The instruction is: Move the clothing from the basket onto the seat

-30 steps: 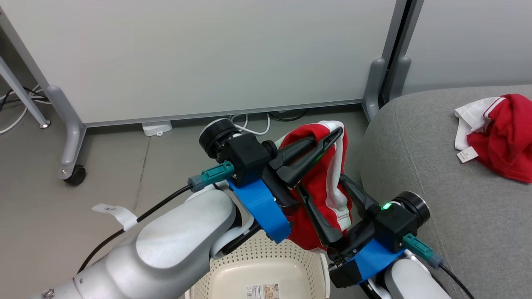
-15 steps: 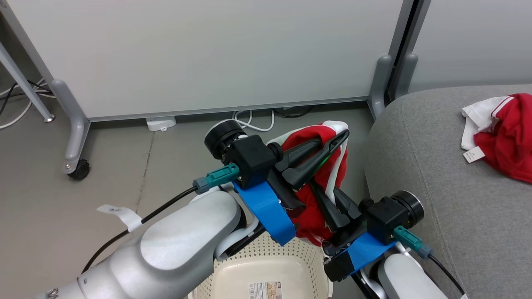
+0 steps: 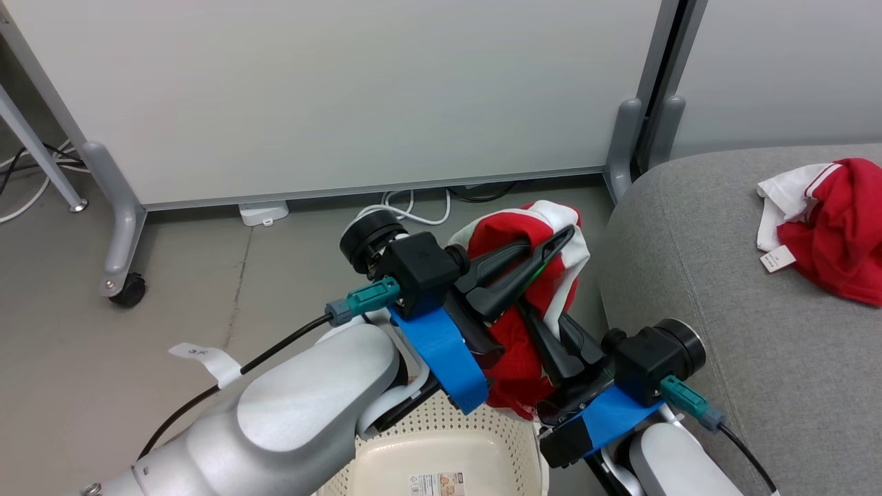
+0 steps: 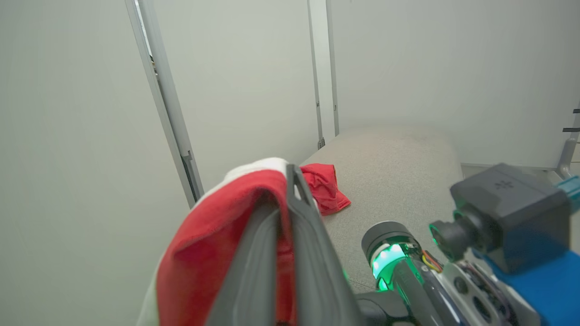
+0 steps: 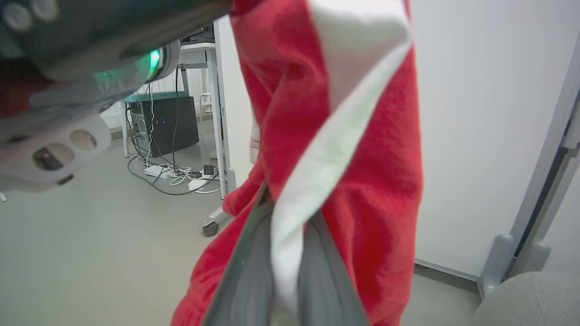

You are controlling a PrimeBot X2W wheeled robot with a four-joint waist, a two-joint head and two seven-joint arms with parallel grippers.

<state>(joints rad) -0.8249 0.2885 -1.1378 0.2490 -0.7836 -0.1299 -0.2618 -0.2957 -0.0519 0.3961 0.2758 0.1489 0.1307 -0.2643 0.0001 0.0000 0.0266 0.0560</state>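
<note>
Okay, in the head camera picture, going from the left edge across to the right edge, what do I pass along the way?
In order: caster wheel → white power strip → held red garment → grey seat → second red garment, lying on the seat.

Above basket (image 3: 427, 421), garment (image 3: 506, 372); right of basket, seat (image 3: 689, 310); on seat, second garment (image 3: 841, 234); behind, partition (image 3: 344, 89).

Red, white-striped clothing (image 3: 513, 351); grey seat (image 3: 723, 310)
</note>
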